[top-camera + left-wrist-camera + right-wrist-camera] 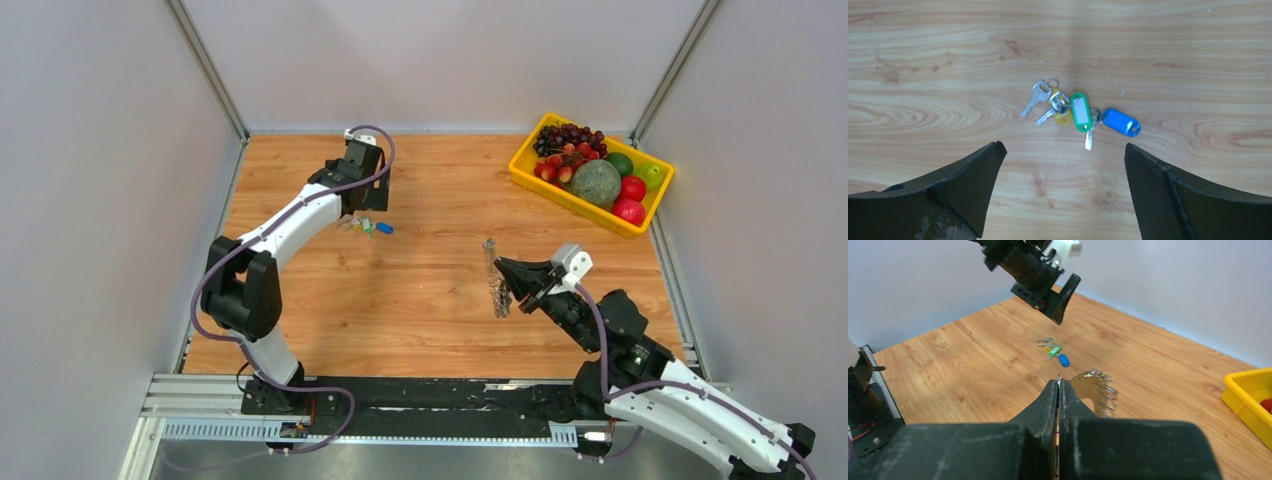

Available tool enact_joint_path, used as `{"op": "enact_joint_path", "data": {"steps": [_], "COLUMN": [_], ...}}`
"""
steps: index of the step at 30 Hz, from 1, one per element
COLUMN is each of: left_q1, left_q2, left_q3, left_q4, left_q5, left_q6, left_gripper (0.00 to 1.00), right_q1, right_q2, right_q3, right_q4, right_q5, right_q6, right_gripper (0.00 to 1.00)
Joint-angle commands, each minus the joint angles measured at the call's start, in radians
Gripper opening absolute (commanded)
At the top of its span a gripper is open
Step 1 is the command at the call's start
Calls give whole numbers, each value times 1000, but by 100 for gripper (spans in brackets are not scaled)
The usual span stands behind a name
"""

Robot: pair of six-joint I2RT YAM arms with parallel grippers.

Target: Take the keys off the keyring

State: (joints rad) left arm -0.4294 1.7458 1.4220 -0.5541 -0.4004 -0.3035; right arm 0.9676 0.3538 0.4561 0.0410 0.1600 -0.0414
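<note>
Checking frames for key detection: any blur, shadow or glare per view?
Top external: even light, no glare; the silver wire keyring is small, edge-on. Left wrist: loose silver keys with green, yellow, blue tags sharp, in a faint shadow band. Right wrist: jaws soft, hiding part of keyring.

On my feed both arms wear white shells over the long links, the left arm [292,222] and the right arm [690,415] alike, with chunky black housings [245,290] at the joints. A purple cable [196,298] runs along each one. The left claw [1063,146] has dull black wedge fingers [963,190], scuffed grey near the root. The right claw [1058,382] matches, dusty, under a white camera block [572,260].
</note>
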Motion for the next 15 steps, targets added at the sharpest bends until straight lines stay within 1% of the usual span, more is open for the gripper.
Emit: {"op": "enact_joint_path", "data": {"steps": [1,5,7,9,12,15], "left_q1": [3,3,3,3,3,3], "left_q2": [-161,-288,-355,-419,-501,-573], "left_q3": [-76,-170,-211,-267,-342,-416], "left_q4": [61,70,74,85,154,233], "left_q5": [62,127,167,201,207,192], "left_q6": [-17,-6,12,30,43,65], "left_gripper": [100,100,100,100,100,100], "right_q1": [1,-29,-92,-174,-295,-395], "right_q2": [120,265,357,452,565,651], "right_q3": [74,106,142,192,250,263], "right_q4": [39,68,78,79,126,215], "right_q5": [55,41,-47,-187,-345,-430], "right_q6": [-13,-13,4,50,126,173], "right_gripper": [0,0,0,0,0,0]}}
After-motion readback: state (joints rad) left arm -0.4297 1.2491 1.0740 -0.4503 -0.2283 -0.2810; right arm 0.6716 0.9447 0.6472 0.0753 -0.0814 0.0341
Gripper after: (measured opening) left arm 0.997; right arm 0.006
